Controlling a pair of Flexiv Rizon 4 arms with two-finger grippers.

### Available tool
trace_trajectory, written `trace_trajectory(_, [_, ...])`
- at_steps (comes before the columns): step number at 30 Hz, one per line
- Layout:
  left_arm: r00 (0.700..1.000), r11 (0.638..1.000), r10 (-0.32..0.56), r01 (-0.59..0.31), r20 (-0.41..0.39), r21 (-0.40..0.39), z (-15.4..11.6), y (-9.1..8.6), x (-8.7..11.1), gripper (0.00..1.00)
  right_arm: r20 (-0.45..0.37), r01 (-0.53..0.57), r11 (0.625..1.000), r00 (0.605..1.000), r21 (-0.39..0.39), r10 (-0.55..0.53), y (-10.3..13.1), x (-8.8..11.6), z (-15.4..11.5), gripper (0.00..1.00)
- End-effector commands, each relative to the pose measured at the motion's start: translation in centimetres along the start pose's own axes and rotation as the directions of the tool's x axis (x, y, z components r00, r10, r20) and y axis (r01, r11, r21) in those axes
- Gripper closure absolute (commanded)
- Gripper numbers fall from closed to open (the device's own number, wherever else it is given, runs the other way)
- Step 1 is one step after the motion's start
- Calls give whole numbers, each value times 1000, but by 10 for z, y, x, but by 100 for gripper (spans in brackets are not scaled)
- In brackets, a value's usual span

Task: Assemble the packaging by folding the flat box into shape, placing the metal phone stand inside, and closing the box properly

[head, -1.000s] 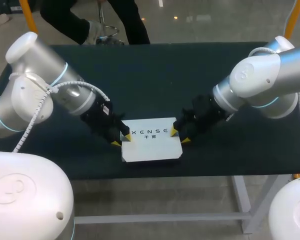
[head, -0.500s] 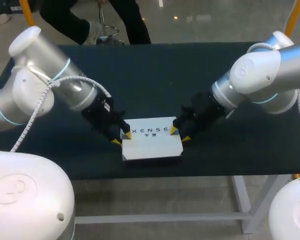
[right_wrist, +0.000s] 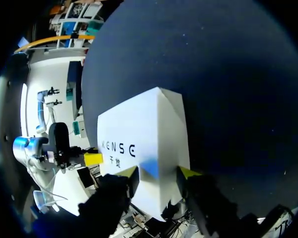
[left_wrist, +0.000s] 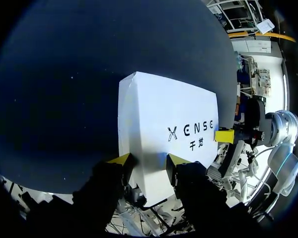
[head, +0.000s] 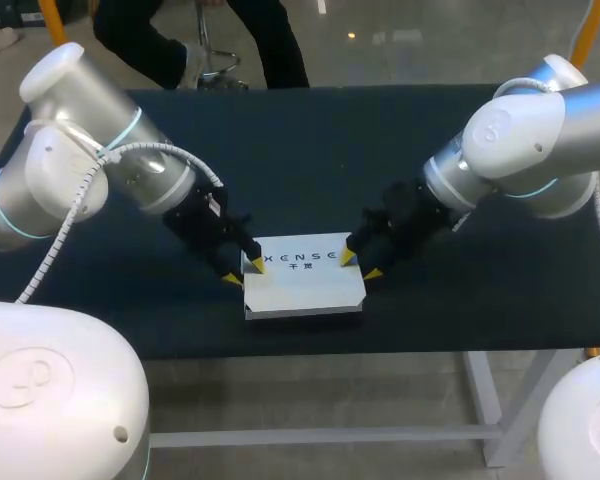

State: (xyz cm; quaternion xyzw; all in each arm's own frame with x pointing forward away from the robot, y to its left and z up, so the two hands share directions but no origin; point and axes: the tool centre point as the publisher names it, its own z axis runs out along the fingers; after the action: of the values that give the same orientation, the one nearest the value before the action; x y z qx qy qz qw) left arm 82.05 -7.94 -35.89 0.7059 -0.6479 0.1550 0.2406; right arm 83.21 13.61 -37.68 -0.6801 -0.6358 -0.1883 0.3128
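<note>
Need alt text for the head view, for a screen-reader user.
A closed white box sits near the front edge of a dark table. The left gripper is at the box's left end, the right gripper at its right end.

Bright even overhead light, box (head: pixel 305 292) glaring white, soft shadows

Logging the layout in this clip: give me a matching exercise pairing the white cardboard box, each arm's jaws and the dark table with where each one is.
Things:
1. white cardboard box
2. left arm's jaws
3. right arm's jaws
4. dark table

Places:
a. at the box's right end
b. under the box
c. between both arms' jaws
d. at the box's left end

Pairs: 1-c, 2-d, 3-a, 4-b
</note>
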Motion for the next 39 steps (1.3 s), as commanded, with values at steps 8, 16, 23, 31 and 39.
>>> trace_trajectory(8, [1000, 999, -14, 15, 16, -29, -4, -4, 7, 50, 6, -5, 999, 1000, 32, 4, 4, 5, -3, 44])
trace_trajectory(16, [999, 999, -26, 27, 20, -39, -7, -6, 9, 47, 15, -6, 999, 1000, 43, 6, 5, 9, -4, 47])
trace_trajectory(23, [999, 998, -38, 39, 16, -55, -9, -9, 10, 47, 22, -10, 999, 1000, 53, 9, 7, 12, -5, 47])
trace_trajectory(31, [999, 996, -49, 50, 15, -77, -9, -12, 11, 36, 24, -16, 998, 1000, 58, 14, 8, 13, -6, 49])
trace_trajectory(39, [998, 994, -66, 66, 0, -87, -11, -14, 10, 40, 24, -25, 998, 999, 63, 23, 11, 13, -6, 51])
